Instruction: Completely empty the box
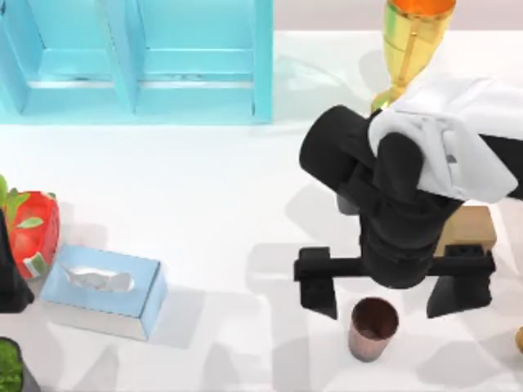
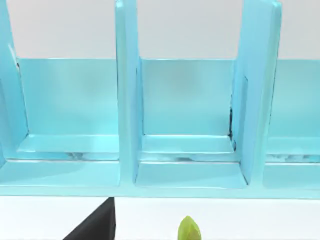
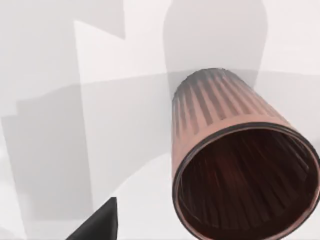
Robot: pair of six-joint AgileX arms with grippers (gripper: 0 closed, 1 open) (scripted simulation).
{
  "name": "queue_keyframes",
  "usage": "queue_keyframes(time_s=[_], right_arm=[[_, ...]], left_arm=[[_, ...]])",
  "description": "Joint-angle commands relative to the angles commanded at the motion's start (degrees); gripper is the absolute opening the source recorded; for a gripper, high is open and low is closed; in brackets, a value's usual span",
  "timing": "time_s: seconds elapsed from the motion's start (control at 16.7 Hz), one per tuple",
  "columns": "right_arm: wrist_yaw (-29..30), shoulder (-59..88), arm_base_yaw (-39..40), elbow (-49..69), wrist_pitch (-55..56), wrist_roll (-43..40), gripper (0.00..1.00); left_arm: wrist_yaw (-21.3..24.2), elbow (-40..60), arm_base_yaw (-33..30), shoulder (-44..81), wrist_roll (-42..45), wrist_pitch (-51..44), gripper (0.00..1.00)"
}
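Right gripper (image 1: pixel 399 300), lower right of the top view, jaws spread wide and holding nothing. The ribbed copper cup (image 1: pixel 373 328) stands upright on the table just below the midpoint between the fingers, rim up. The wooden box (image 1: pixel 467 230) sits behind the arm. Left arm parked at the left edge, farther off, so the right is nearer.

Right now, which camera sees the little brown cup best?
The right wrist view: the ribbed brown cup is close up there, with its dark inside and rim plain to see. The top view shows it from above, small, standing on the white table between the right gripper's open jaws. The left wrist view faces a blue shelf.
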Motion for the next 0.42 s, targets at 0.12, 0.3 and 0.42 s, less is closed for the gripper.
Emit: queue_keyframes(time_s=[0.12, 0.3, 0.42], right_arm=[[0.1, -1.3, 0.0, 3.9, -5.0, -0.3, 1.0], [-0.1, -3.5, -0.2, 8.7, -9.7, -0.5, 1.0], [-0.2, -4.0, -0.3, 9.4, -10.4, -0.5, 1.0]], left_arm=[[0.0, 0.0, 0.0, 0.0, 0.0, 0.0, 1.0], [0.0, 0.0, 0.0, 0.0, 0.0, 0.0, 1.0], [0.0, 0.0, 0.0, 0.0, 0.0, 0.0, 1.0]])
